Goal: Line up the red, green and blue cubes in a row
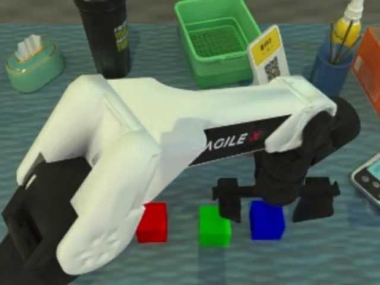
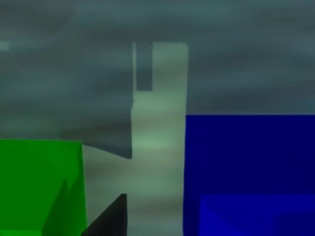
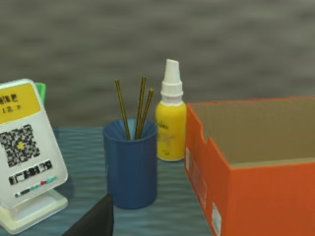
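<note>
Three small matte cubes sit in a row along the near part of the bench [image 1: 332,261], a teal, wave-patterned surface: the bright red cube [image 1: 152,222] on the left, the bright green cube [image 1: 214,225] in the middle and the deep blue cube [image 1: 266,220] on the right, each apart from its neighbour. The left arm's black pincer [image 1: 276,200] hangs just above and behind the blue cube, its fingers spread wide, one over the gap between green and blue, the other out past the blue cube's right side, pinching nothing. The left wrist view shows the green cube and the blue cube with bare bench between them. The white AgileX left arm reaches across from the near left corner.

Along the far edge stand a mint-green tissue box [image 1: 34,64], a tall black canister [image 1: 105,37], a green mesh-bottomed basket [image 1: 215,39], a white-and-yellow QR-code stand [image 1: 269,54], a dark blue pen cup [image 1: 330,70] holding thin sticks, a yellow dropper bottle [image 1: 348,25] and an orange cardboard box [image 1: 369,66]. The right pincer does not appear in the top view.
</note>
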Tool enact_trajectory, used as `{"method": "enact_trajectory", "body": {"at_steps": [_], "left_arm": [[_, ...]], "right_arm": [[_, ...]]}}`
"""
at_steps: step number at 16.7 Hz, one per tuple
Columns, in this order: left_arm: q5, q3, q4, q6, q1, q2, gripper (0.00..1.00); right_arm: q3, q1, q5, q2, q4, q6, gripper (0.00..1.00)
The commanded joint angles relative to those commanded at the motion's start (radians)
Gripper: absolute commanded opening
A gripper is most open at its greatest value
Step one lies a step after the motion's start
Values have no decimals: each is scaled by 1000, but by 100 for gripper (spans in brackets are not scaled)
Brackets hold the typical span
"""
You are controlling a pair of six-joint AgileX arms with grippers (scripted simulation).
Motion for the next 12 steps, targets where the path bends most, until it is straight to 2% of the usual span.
{"method": "enact_trajectory", "body": {"at_steps": [7,12], "left_arm": [[0,17,-18,0,0,-1,100],[0,170,-197,-4,13,-18,100]], "right_arm": [[0,0,0,0,0,0,100],[0,0,0,0,0,0,100]]}}
